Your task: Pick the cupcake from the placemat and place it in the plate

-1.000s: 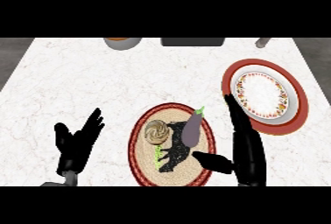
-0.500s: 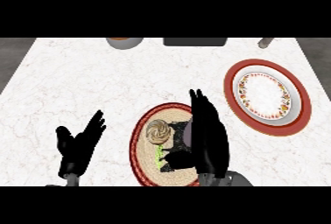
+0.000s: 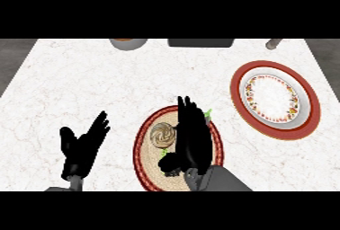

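The cupcake [image 3: 163, 135], beige with swirled frosting, sits on a round woven placemat [image 3: 147, 148] with a red rim at the lower middle. My right hand [image 3: 191, 139] lies over the placemat just right of the cupcake, fingers straight and pointing away, thumb [image 3: 171, 162] spread toward the cupcake's near side. It is open and holds nothing. The white plate [image 3: 274, 96] with a patterned rim rests on a red mat at the right. My left hand [image 3: 83, 148] stays open at the lower left, fingers up.
A green leafy bit [image 3: 208, 113] peeks out at the placemat's far edge beside my right hand. Along the counter's far edge stand a bowl [image 3: 128, 43], a dark object [image 3: 200, 42] and a grey object [image 3: 275, 44].
My right hand has swung left from beside the plate to over the placemat, ending next to the cupcake. The left hand has barely moved.
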